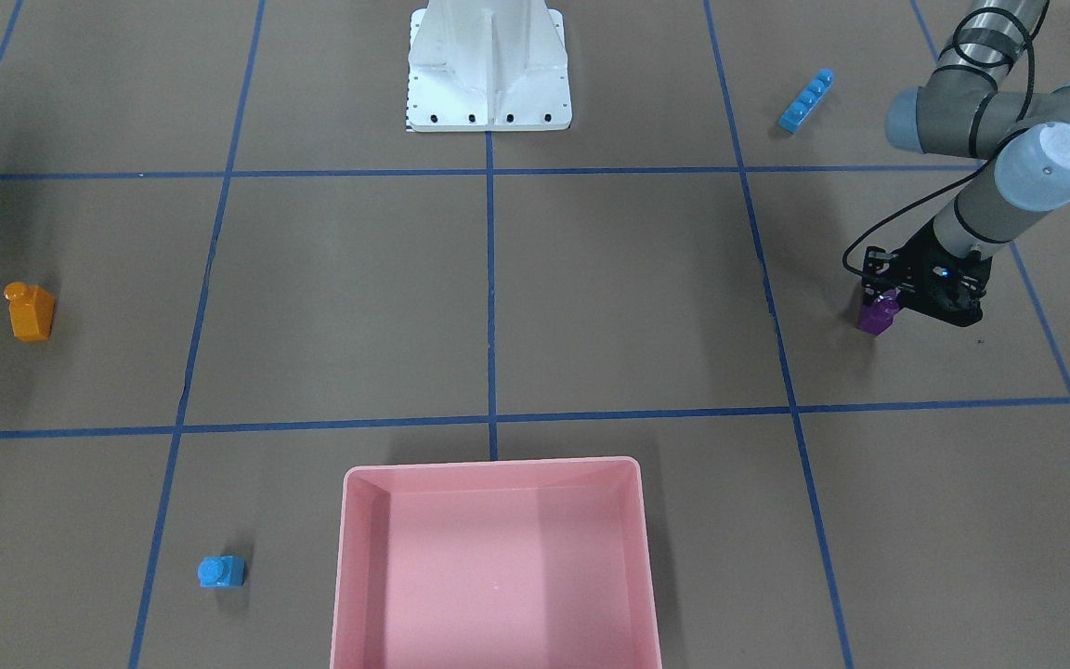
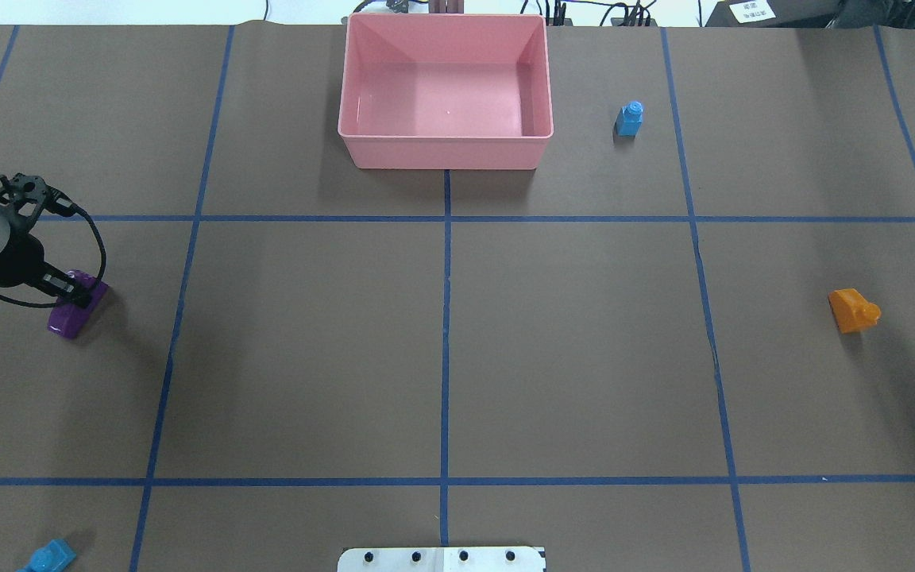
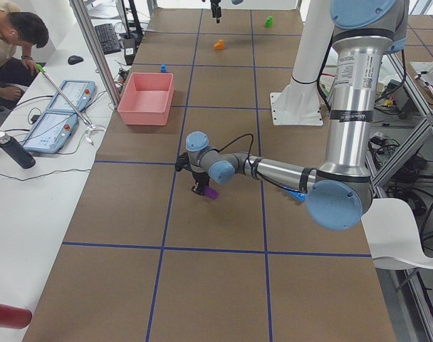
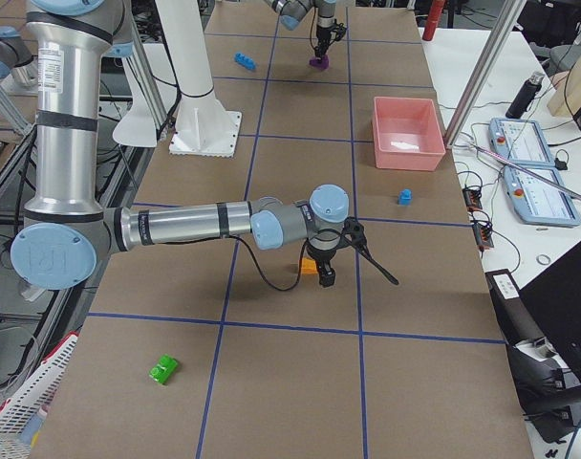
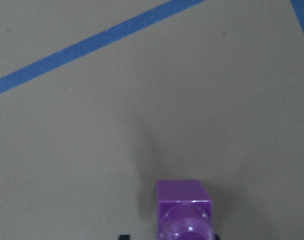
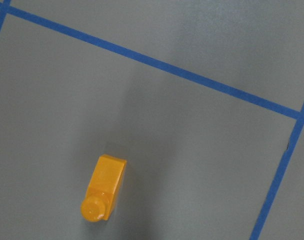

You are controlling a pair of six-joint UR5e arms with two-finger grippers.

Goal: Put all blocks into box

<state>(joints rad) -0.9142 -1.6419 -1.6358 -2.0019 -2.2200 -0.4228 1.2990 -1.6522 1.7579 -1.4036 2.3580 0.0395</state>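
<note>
The purple sloped block (image 5: 184,210) lies on the brown table at the robot's far left. My left gripper (image 2: 76,292) is down over it, fingers either side and closing on it. The pink box (image 2: 445,151) stands empty at the far middle. The orange one-stud block (image 2: 852,310) lies at the right; it also shows in the right wrist view (image 6: 103,187). My right gripper (image 4: 326,279) hovers beside it; it is open. The small blue block (image 2: 629,119) stands right of the box. The long blue block (image 1: 806,99) lies near my left arm. The green block (image 4: 163,368) lies far right.
The white metal base (image 1: 489,74) stands at the robot's side of the table. Blue tape lines mark a grid on the brown surface. An operator (image 3: 13,43) sits at a side bench with tablets beyond the box.
</note>
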